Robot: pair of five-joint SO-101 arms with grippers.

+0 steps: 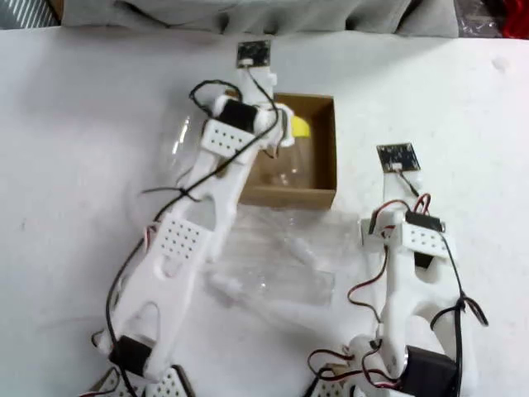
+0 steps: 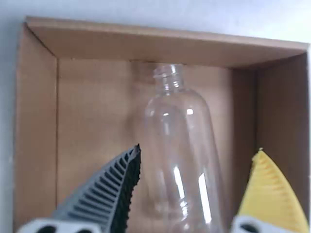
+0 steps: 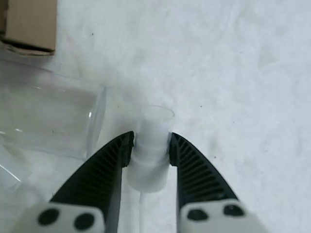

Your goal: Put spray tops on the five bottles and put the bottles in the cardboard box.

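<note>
Clear bottle [image 2: 180,160], bare threaded neck pointing away, sits in the cardboard box [image 2: 146,43] between the spread fingers of the left gripper [image 2: 198,148]; grey finger at its side, yellow finger just apart. The right gripper [image 3: 150,137] is clamped on a white spray top [image 3: 151,165] over the counter [image 3: 233,73]; a second bottle [image 3: 48,114] lies just beside it.

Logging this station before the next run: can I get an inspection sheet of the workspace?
Surface: white table.
Job's things: cardboard box holds one clear bottle with no top on its neck; more clear bottles lie on the table beside the box.
Clutter: nothing seen.
Grippers: left gripper open, fingers either side of the boxed bottle; right gripper shut on a spray top.
Cables: black and red wires hang loose along both arms.
Surroundings: grey cloth past the far edge.
</note>
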